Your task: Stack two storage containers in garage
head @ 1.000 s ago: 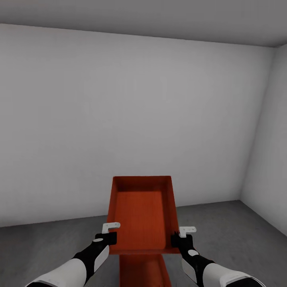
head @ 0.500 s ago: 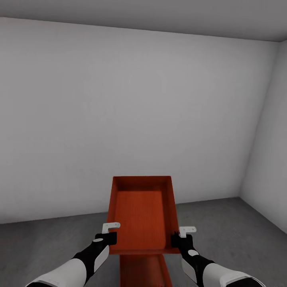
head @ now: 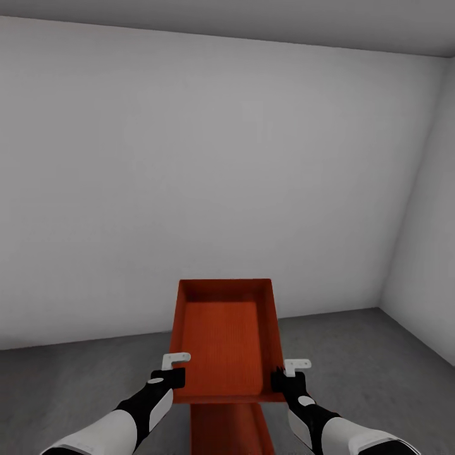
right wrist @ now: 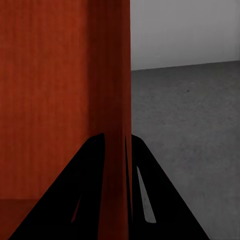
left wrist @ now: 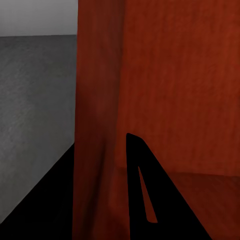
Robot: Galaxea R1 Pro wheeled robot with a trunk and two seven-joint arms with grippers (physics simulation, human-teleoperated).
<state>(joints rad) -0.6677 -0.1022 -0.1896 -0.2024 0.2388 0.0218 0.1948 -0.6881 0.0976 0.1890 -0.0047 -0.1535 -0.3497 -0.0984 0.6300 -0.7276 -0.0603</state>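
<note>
Bins of red-orange colour are in the middle of the head view. The upper storage container (head: pixel 224 338) is held in the air between the two arms, open side up, with its long axis pointing away from the robot toward the white wall (head: pixel 208 189). Its ribbed bottom is visible inside. Under its near edge a part of the second storage container (head: pixel 229 430) shows, lower down and closer to the robot; I cannot tell if it rests on the floor (head: pixel 76 379) or on the robot.

The left tool (head: pixel 172 374) grips the left wall of the upper container near the near corner. In the left wrist view the red wall (left wrist: pixel 100 125) stands between the two dark fingers (left wrist: pixel 145 195), so this tool is clamped on it. The right tool (head: pixel 284 377) grips the right wall at the same height. In the right wrist view the thin red wall (right wrist: pixel 116 110) passes between its fingers (right wrist: pixel 85 190), which press on it from both sides.

The floor is dark grey and rough, like concrete. It meets the plain white wall behind the containers, and a second white wall (head: pixel 423 253) closes the corner on the right side.
</note>
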